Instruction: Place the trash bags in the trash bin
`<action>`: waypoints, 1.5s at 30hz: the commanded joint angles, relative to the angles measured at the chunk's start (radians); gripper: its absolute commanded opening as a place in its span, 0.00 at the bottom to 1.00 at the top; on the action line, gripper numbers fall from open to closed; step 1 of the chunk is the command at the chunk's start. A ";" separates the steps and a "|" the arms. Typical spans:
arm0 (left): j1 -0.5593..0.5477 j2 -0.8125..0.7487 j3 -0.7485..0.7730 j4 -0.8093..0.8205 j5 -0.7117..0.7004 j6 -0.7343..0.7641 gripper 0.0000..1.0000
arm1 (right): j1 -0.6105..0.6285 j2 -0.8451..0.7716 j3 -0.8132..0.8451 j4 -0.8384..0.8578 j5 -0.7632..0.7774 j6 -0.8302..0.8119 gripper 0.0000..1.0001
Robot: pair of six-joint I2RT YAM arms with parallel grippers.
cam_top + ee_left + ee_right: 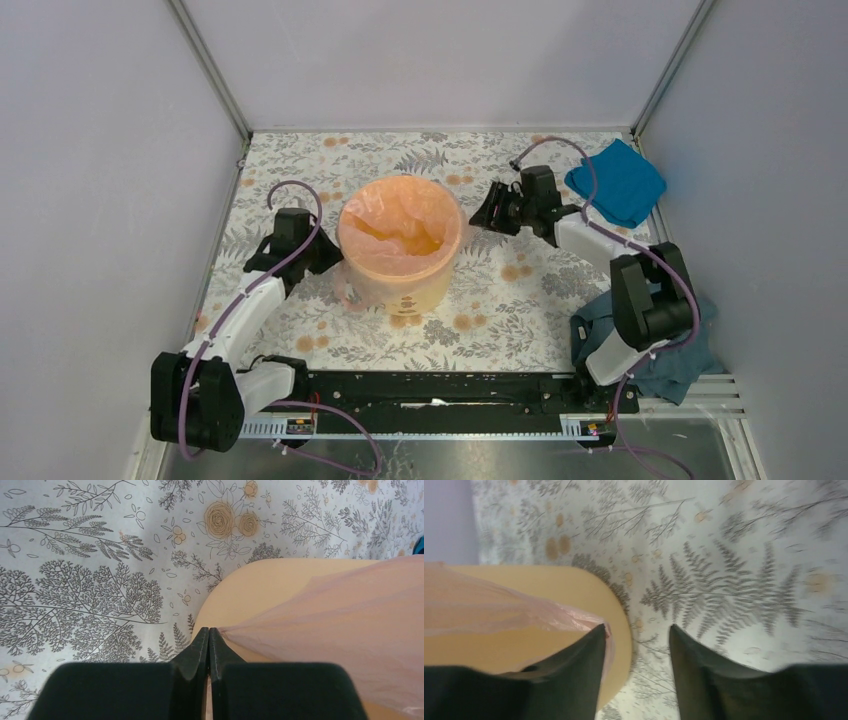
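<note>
Overhead, pink trash bag (400, 215) lining yellow-orange trash bin (425, 290), film draped outside; left gripper (208, 629) jaws clamped together on film, right gripper (637, 627) jaws apart, film touching one finger.

Trash bin (420, 290): yellow-orange, plain, with dark lettering near the base. Trash bag (400, 215): pale pink translucent film, which reads peach-orange where the bin shows through. In the wrist views it is pink against the tan-yellow bin wall.

Worktop (500, 320): white cover printed with grey ferns and leafy sprigs, plus scattered tan-orange flowers. Far-right cloth (618, 182): bright blue, plain. Cloth by the right arm base (690, 365): dark teal, plain.

Left arm (240, 318) and right arm (640, 300): black joints, white shells. Cables (293, 184): purple. Left tool (209, 632): black fingers. Right tool (636, 635): black fingers, blurred.

Walls (100, 200): pale lilac-grey, plain. Front rail (450, 395): black. Strip below the rail (480, 455): silver-grey metal.
</note>
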 commanded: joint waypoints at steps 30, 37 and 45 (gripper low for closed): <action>0.000 -0.045 0.018 -0.011 -0.023 0.056 0.03 | 0.656 0.272 0.930 -0.848 0.588 -0.463 0.69; 0.000 -0.046 0.009 -0.004 -0.021 0.053 0.03 | 0.659 0.331 0.771 -0.667 0.585 -0.410 0.77; 0.001 -0.061 -0.015 -0.002 -0.018 0.048 0.03 | 0.659 0.419 0.719 -0.487 0.551 -0.322 0.85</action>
